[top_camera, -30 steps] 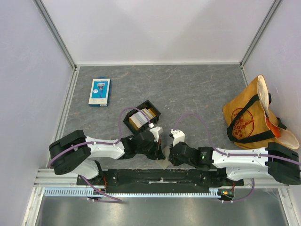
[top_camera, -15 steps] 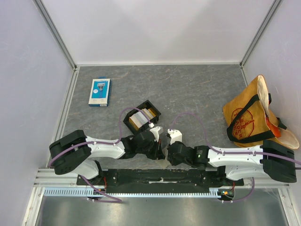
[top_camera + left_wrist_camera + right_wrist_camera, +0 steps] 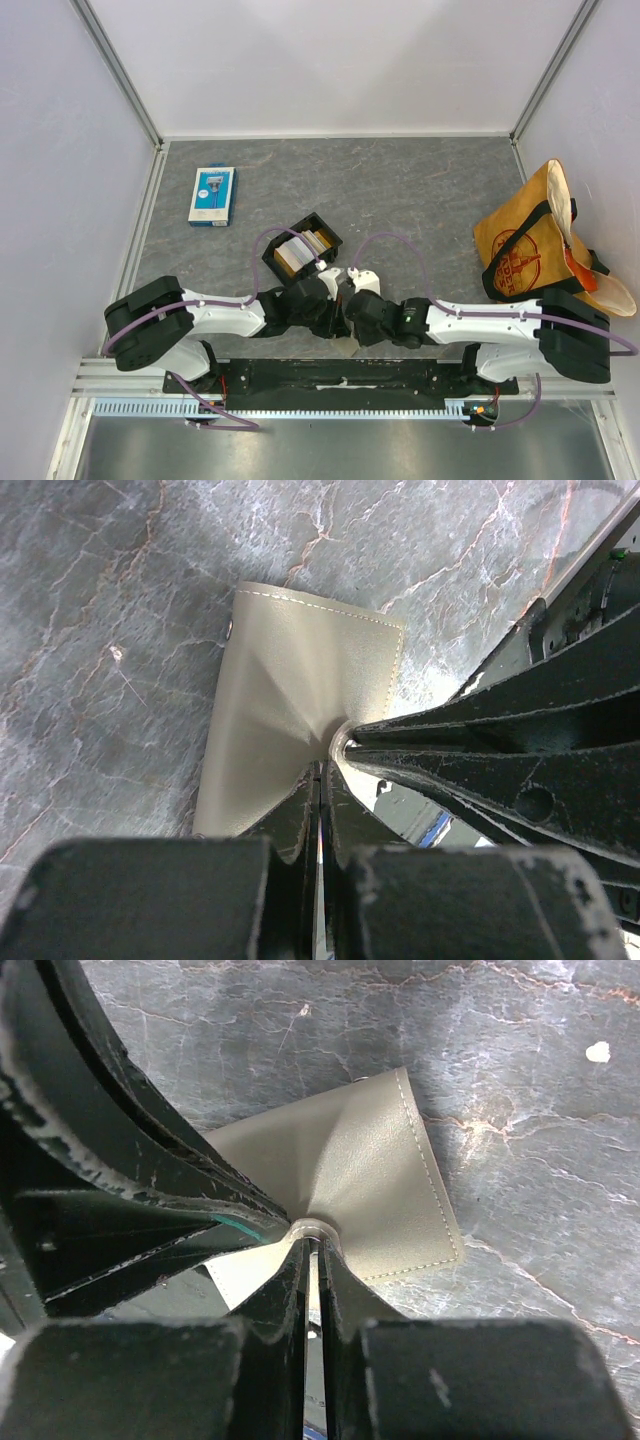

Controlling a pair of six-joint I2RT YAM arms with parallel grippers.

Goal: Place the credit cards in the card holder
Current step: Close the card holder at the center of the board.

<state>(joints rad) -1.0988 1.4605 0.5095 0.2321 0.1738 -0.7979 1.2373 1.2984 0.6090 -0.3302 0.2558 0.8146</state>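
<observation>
The grey-tan card holder point(image 3: 290, 670) lies on the grey table at its near edge and puckers where both grippers meet; it also shows in the right wrist view point(image 3: 370, 1170) and as a tan corner in the top view point(image 3: 347, 348). My left gripper point(image 3: 322, 780) is shut on a thin edge of it. My right gripper point(image 3: 312, 1250) is shut on it from the opposite side. In the top view the left gripper point(image 3: 338, 322) and right gripper point(image 3: 354, 322) touch tip to tip. The credit cards point(image 3: 298, 250) stand stacked in a black tray behind the left gripper.
The black tray point(image 3: 326, 229) sits just behind the grippers. A blue-and-white retail pack point(image 3: 212, 195) lies at the back left. A yellow tote bag point(image 3: 530, 250) with black straps stands at the right. The metal rail of the table's near edge runs right beside the card holder.
My right arm has slid a little left, its gripper still meeting the left gripper over the card holder. The left arm has barely moved.
</observation>
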